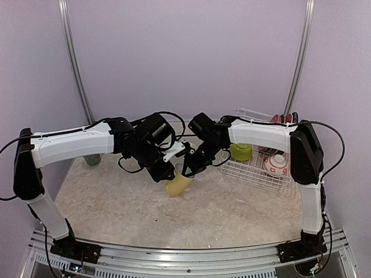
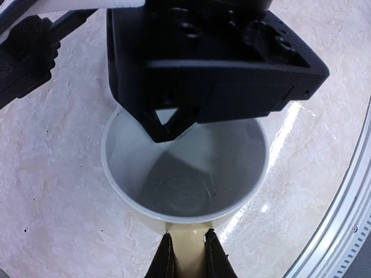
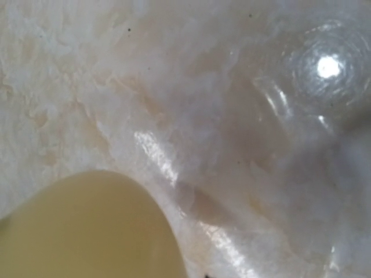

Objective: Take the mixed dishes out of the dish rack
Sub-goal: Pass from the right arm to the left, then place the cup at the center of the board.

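Just beyond the arm bases at the near edge, the marbled surface point(image 1: 116, 202) carries only the yellow cup point(image 1: 177, 185) near its middle. The cup leans to one side with its mouth up toward the two claws; I cannot tell whether its base touches the surface.

The left claw point(image 1: 168, 171) reaches the cup from the left. In the left wrist view its fingertips point(image 2: 165, 258) stand close together, pinched on the cup's yellow handle, just under the white rim.

The right claw point(image 1: 188, 168) comes in from the right and is closed on the far rim of the cup point(image 2: 185, 191), its dark tip point(image 2: 164, 134) dipping inside the wall. The right wrist view shows only a blurred curve of the cup point(image 3: 87, 231) against the surface, with no fingers in sight.

Farther back on the right sits the white wire dish rack point(image 1: 255, 171). It holds a lime-green bowl point(image 1: 240, 152) at its left end and a small white-and-red bowl point(image 1: 276, 165) to the right. Reddish plates point(image 1: 278, 120) stand on edge at its far end, their patterns too small to tell.

Far left, a mug with green pattern point(image 1: 91, 159) stands partly hidden behind the left arm.
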`<action>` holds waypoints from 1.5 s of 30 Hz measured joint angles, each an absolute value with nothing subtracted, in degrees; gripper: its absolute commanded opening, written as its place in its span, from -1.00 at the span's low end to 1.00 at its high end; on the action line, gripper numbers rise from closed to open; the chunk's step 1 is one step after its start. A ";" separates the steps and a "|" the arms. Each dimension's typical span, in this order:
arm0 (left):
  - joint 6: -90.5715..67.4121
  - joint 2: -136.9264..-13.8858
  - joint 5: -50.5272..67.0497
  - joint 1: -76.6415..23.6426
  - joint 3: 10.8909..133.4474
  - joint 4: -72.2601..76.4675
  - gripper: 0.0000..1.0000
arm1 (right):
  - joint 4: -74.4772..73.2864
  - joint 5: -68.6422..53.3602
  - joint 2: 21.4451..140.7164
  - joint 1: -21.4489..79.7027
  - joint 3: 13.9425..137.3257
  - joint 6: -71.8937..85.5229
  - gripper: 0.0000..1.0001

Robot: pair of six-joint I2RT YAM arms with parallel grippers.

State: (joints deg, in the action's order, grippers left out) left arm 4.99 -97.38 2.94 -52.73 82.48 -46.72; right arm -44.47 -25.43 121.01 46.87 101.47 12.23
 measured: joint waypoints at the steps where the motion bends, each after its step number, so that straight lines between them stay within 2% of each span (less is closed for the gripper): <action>1: 5.02 -97.38 2.74 -52.73 82.43 -46.68 -1.00 | -44.23 -25.34 121.01 46.87 101.43 12.27 -0.56; 5: 2.50 -97.38 0.67 -52.49 81.80 -45.65 -1.00 | -40.07 -25.12 120.95 46.17 100.18 14.90 -0.01; 8: 0.99 -97.38 -1.34 -51.92 80.62 -45.15 -1.00 | -36.69 -24.51 120.55 45.54 98.32 16.93 0.29; 14: -0.80 -97.34 -3.55 -50.46 80.05 -44.51 -1.00 | -32.60 -21.23 118.15 42.65 95.20 20.75 0.58; 19: -3.25 -97.25 -6.70 -48.03 80.05 -43.48 -1.00 | -28.95 -15.73 112.73 40.10 90.67 24.16 0.67; 25: -7.11 -96.62 -16.25 -43.48 79.42 -41.01 -1.00 | -24.86 -9.52 104.75 38.50 85.65 26.28 0.69; 30: -10.02 -93.84 -21.56 -38.06 74.37 -35.70 -1.00 | -22.31 -7.14 101.62 38.50 84.64 26.48 0.70; 37: -12.27 -88.14 -23.77 -29.50 65.56 -26.50 -1.00 | -20.45 -5.74 100.92 38.50 81.38 26.48 0.74; 45: -14.28 -87.77 -24.93 -23.75 63.05 -18.87 -1.00 | -17.87 -4.36 95.39 38.50 77.52 26.20 0.82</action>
